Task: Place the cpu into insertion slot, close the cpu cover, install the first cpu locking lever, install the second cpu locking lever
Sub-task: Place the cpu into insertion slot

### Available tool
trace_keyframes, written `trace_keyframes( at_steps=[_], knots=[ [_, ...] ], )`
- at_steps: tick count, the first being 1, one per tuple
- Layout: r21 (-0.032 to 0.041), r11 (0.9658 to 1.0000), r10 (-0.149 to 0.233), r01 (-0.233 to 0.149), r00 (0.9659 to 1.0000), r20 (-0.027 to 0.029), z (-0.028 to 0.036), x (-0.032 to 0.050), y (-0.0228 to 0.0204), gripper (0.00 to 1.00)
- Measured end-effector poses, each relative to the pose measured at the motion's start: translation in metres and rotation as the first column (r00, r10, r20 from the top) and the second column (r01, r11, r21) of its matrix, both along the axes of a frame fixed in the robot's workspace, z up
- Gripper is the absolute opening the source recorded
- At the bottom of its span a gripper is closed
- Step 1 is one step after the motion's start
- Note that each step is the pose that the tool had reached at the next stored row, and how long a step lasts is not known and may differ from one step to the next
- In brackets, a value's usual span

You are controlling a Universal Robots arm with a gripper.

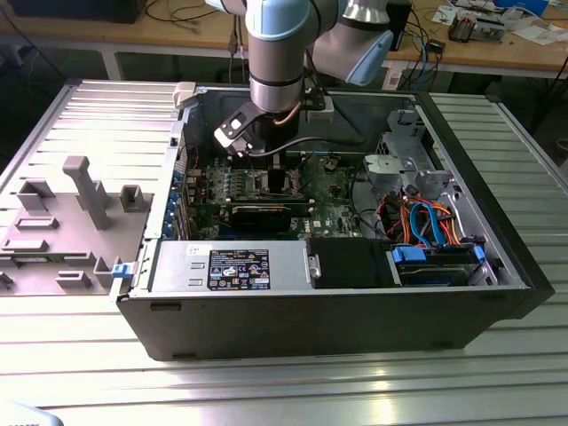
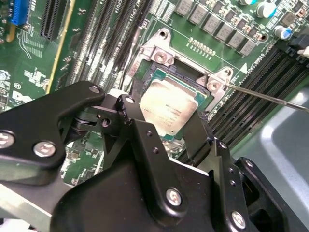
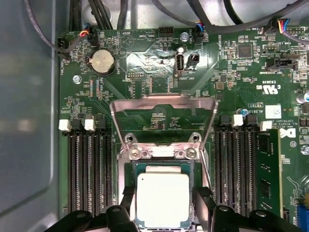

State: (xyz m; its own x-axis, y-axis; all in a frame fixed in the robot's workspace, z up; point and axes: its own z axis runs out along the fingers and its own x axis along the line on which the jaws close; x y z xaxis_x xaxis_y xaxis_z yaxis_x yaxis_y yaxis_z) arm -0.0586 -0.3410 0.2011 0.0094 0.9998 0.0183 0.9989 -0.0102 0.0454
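Exterior view: one arm (image 1: 275, 53) reaches into one open computer case (image 1: 355, 324) on a ribbed metal table (image 1: 266, 390).
First wrist view: gripper (image 3: 163, 193) spread astride the one cpu (image 3: 162, 200) seated in its socket (image 3: 161, 152), cpu cover (image 3: 164, 99) raised open, seemingly four memory slots (image 3: 89, 174) each side. Second wrist view: one thin lever (image 2: 270, 98) juts beside the socket.

The cpu (image 3: 162, 199) has a dull silver-grey top. Around it the motherboard (image 3: 159, 116) is green with fine pale print. The cpu cover (image 3: 164, 100) is bare silver and the gripper (image 3: 164, 208) matte black. The memory slots (image 3: 87, 174) are black with white latches (image 3: 64, 125). Toward the exterior view's right, orange and blue cables (image 1: 424, 220) lie in the black case (image 1: 311, 328).
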Motion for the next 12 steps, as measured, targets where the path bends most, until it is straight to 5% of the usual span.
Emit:
trace_keyframes(
  at_steps=[5,10,12],
  knots=[
    [-0.0001,1.0000,0.005,-0.005,1.0000,0.0000,0.0002,0.0000,-0.0004,0.60],
    [-0.0001,1.0000,0.006,-0.006,1.0000,-0.0004,0.0083,0.0006,-0.0004,0.60],
    [0.0000,1.0000,0.006,-0.006,0.9999,-0.0092,0.0092,0.0052,-0.0004,0.60]
  ],
)
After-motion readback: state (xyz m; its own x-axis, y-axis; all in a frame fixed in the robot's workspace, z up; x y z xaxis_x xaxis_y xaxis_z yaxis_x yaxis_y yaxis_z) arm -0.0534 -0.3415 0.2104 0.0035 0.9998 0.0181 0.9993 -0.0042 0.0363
